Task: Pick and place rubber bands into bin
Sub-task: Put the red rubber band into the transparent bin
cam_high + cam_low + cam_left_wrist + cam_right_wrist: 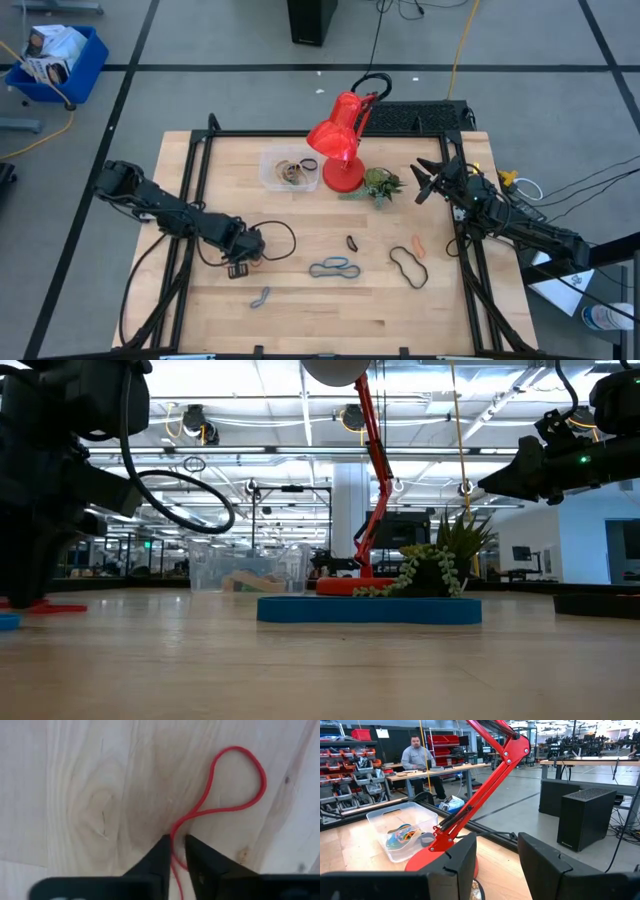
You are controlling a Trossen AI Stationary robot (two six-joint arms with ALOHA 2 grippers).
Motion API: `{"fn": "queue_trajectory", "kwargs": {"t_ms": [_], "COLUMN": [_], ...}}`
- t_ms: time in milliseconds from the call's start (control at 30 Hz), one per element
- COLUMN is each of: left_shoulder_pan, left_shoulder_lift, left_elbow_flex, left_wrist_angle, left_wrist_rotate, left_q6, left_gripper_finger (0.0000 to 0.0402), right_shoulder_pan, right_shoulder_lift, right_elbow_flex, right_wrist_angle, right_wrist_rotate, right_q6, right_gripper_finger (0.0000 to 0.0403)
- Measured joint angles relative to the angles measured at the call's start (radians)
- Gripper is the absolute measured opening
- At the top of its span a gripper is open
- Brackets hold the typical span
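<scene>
On the counter (200, 160), down-left of the red desk lamp (340, 135) in the high view, a red rubber band (220, 800) lies flat on the wood with its loop spread open and its tail running between the two dark fingers (155, 860) of the left tool (240, 268). The fingers stand nearly together, tips down at the wood, closing around that thin red strand but not yet gripping it. Other rubber bands lie loose below the lamp in the high view: a blue-grey one (334, 267), a small black one (352, 242), a larger black loop (408, 267), an orange one (418, 245) and a grey one (261, 297) farthest from the lamp. The clear bin (272, 180) sits just left of the lamp's base, apart from it, and already holds several bands (405, 836). A small potted plant (381, 185) stands just right of the lamp's base. The right tool (428, 180) hangs above the counter, right of the plant, with its fingers (465, 855) apart and nothing between them. Beyond the counter, the right wrist view shows a person (417, 757) seated at a desk.
</scene>
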Motion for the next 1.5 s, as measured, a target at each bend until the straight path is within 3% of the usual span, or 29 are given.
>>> {"fn": "queue_trajectory", "kwargs": {"t_ms": [167,467,833,967,1100,1200,1333,1500], "left_shoulder_pan": [0.0,0.001,0.02,0.021,0.023,0.035,0.074,0.171], "left_shoulder_lift": [0.0,-0.028,-0.29,-0.376,-0.433,-0.46,-0.469,-0.453], "left_elbow_flex": [0.0,0.029,0.185,0.275,0.345,0.386,0.433,0.456], "left_wrist_angle": [0.006,-0.015,-0.024,-0.016,0.056,0.137,0.192,0.212], "left_wrist_rotate": [0.0,-0.026,-0.283,-0.461,-0.666,-0.759,-0.768,-0.784], "left_q6": [0.0,-0.027,-0.134,-0.133,-0.027,0.094,0.253,0.323], "left_gripper_finger": [0.0007,0.0005,0.0002,0.0001,0.0002,0.0001,0.0002,0.0002], "right_shoulder_pan": [0.0,0.0,0.0,0.0,0.0,0.0,0.0,0.0], "right_shoulder_lift": [0.0,0.0,0.003,0.004,0.006,0.007,0.008,0.008], "right_elbow_flex": [0.0,0.0,0.0,0.0,0.0,0.0,0.0,0.0], "right_wrist_angle": [0.0,0.0,0.0,0.001,0.004,0.007,0.007,0.017], "right_wrist_rotate": [0.0,0.0,0.0,0.0,0.0,0.0,0.0,0.0], "right_q6": [0.0,0.0,0.0,0.0,0.0,0.0,0.0,0.0], "right_gripper_finger": [0.0141,0.0141,0.0141,0.0141,0.0141,0.0141,0.0141,0.0141]}}
